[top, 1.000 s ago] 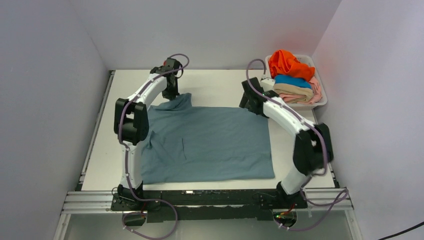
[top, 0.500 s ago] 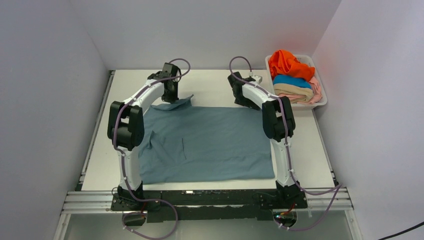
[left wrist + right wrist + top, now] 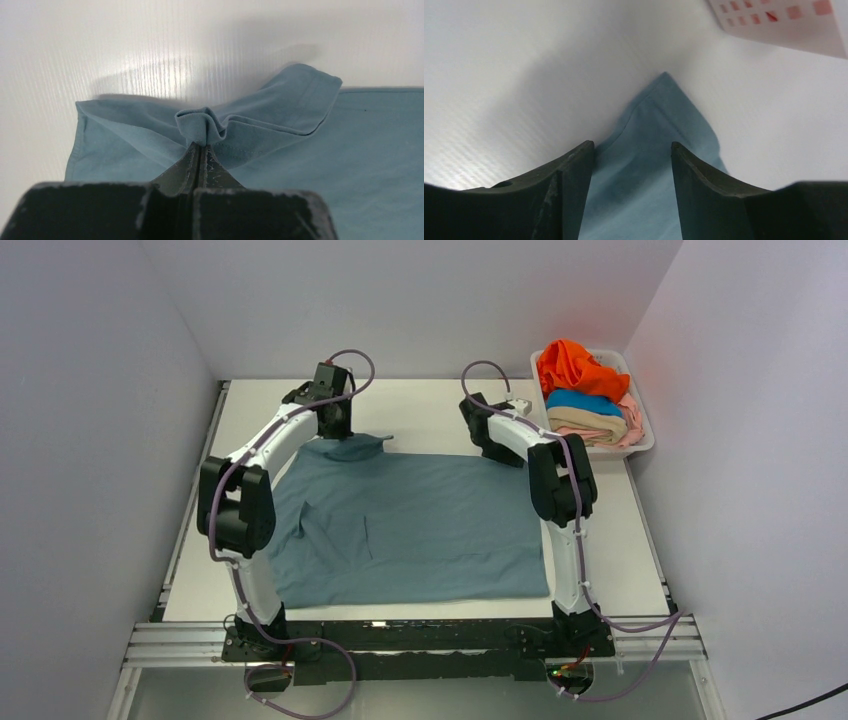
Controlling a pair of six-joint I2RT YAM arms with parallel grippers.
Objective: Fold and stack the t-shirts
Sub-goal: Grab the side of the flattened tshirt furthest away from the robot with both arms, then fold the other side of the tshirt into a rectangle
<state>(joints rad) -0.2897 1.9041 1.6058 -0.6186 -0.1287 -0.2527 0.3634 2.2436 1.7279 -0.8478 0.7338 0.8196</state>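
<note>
A dusty grey-blue t-shirt point(image 3: 420, 530) lies spread flat on the white table. My left gripper point(image 3: 338, 436) is at its far left corner, shut on a bunched fold of the sleeve hem point(image 3: 199, 126); the jaw tips point(image 3: 200, 146) are pressed together on the cloth. My right gripper point(image 3: 497, 452) is low over the far right corner. Its fingers point(image 3: 631, 146) stand apart on either side of the pointed corner of the shirt point(image 3: 664, 110), with cloth between them but not clamped.
A white plastic basket point(image 3: 646, 436) at the back right holds an orange shirt point(image 3: 575, 365), a bright blue one point(image 3: 585, 400), a tan one point(image 3: 585, 426) and a pale pink one point(image 3: 633, 420). Its wall point(image 3: 784, 25) is close beyond the right gripper. Grey walls enclose the table.
The right arm came down onto the shirt's far right corner, and its jaws narrowed. The left gripper drew the held sleeve slightly left and higher.
</note>
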